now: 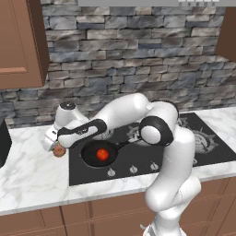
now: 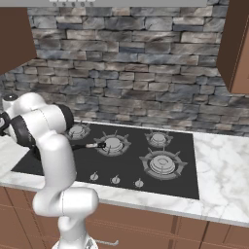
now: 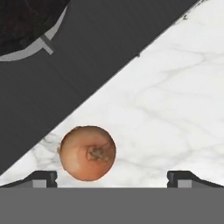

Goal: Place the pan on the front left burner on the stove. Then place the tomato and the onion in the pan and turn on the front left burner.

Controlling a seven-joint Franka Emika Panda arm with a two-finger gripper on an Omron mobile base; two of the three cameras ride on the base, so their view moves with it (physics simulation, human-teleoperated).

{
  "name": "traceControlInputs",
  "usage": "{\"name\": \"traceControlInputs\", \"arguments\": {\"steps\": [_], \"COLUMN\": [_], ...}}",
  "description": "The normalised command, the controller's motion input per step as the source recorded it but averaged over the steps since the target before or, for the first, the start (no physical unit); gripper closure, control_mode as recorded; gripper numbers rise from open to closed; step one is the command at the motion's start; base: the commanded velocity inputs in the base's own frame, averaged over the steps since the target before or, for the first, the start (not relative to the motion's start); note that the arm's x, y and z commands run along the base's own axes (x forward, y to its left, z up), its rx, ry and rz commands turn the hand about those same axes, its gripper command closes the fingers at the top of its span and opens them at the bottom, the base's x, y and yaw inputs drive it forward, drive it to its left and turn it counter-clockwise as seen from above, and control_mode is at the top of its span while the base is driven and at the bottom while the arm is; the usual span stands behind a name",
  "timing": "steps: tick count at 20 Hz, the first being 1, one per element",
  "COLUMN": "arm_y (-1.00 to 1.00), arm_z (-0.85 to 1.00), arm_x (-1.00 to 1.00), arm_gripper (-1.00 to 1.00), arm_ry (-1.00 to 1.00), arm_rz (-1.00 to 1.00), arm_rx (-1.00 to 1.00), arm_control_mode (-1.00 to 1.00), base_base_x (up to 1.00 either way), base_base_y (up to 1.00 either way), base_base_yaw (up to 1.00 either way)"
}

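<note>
The fingers were spread wide with nothing in them, hovering over the onion, which sat on the marble surface just beside the stove. But the onion was way off toward one finger, so closing could've just nudged it rolling away. The tomato was already in the pan.

Open marble counter across the right and centre of the hand view, free to pass. Onion low left there, just beside the stove edge, which runs diagonally from upper right to lower left. Gripper fingertips spread wide, onion nearer the left tip, not touched. In the left base view, pan with tomato at centre, close right of the onion. Brown cabinet overhanging upper left, well above the counter. Stone wall closing off the far side
</note>
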Motion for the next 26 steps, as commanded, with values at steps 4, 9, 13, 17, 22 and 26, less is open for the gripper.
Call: {"name": "traceControlInputs", "arguments": {"steps": [4,9,13,17,22,26], "arm_y": [0.0,0.05,0.09,0.03,0.0,0.0], "arm_z": [-0.16,-0.16,-0.09,-0.15,-0.25,-0.23], "arm_x": [0.21,0.1,0.02,0.0,0.0,0.0], "arm_gripper": [-1.0,-1.0,-1.0,-1.0,-1.0,-1.0], "arm_ry": [0.06,0.07,0.07,0.08,0.05,0.02], "arm_rz": [-0.02,-0.03,-0.04,-0.02,-0.02,-0.01], "arm_rx": [-0.08,-0.08,-0.04,-0.05,-0.07,-0.08], "arm_control_mode": [-1.0,-1.0,-1.0,-1.0,-1.0,-1.0], "base_base_x": [0.0,0.0,0.0,0.0,0.0,0.0], "base_base_y": [0.0,0.0,0.0,0.0,0.0,0.0], "base_base_yaw": [0.0,0.0,0.0,0.0,0.0,0.0]}}
